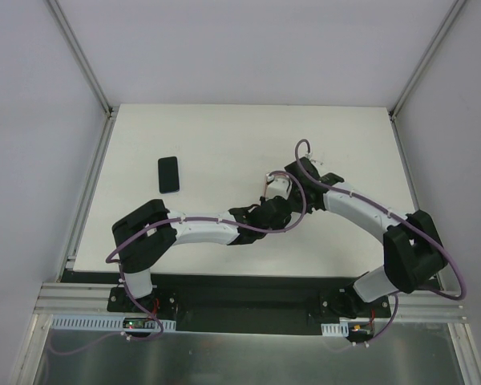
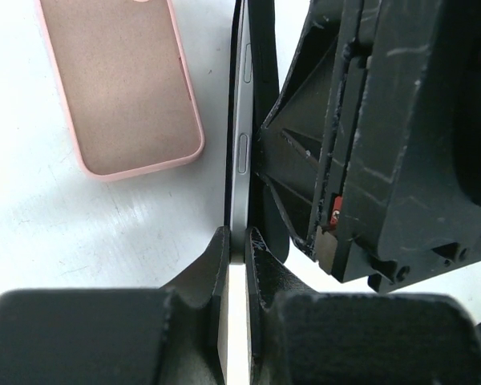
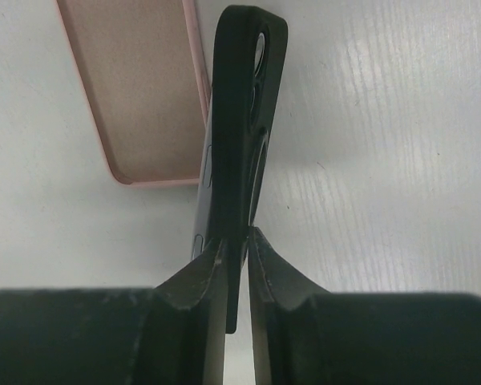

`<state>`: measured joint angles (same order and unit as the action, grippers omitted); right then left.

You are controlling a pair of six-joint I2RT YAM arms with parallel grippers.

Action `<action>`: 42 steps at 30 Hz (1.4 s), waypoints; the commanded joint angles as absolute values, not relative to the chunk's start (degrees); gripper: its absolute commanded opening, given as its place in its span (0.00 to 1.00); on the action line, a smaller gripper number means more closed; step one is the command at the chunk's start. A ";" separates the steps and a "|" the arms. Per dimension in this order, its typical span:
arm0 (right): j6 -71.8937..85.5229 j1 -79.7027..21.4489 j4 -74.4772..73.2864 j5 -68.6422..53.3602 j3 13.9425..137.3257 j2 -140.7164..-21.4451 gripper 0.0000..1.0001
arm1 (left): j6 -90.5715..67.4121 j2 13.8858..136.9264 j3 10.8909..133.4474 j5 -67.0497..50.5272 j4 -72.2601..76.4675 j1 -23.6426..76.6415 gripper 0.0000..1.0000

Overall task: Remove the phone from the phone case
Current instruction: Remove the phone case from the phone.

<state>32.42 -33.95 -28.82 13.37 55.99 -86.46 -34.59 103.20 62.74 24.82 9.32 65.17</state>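
We note: left fingers (image 2: 221, 253) clamp phone (image 2: 240, 96) on edge; right fingers (image 3: 215, 261) flank its black case closely, grip we cannot tell. Upper left, another case (image 2: 120, 88) lies open side up on table (image 2: 64, 241).

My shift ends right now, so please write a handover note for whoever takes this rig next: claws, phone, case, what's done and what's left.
Left claw: shut on the phone, which stands on edge.
Right claw: fingers sit either side of the phone's black case; I cannot tell whether it grips.
Phone case: black, still partly on the phone, between the claws; the pink one on the table is another case.
Done: the phone is partly out of the case.
Left: pulling the phone and case apart, then probably setting both down and letting go.
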 commanded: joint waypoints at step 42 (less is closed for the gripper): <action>25.40 -36.04 -45.35 28.13 41.57 -74.54 0.01 | -40.96 93.43 51.94 26.19 8.96 48.34 0.00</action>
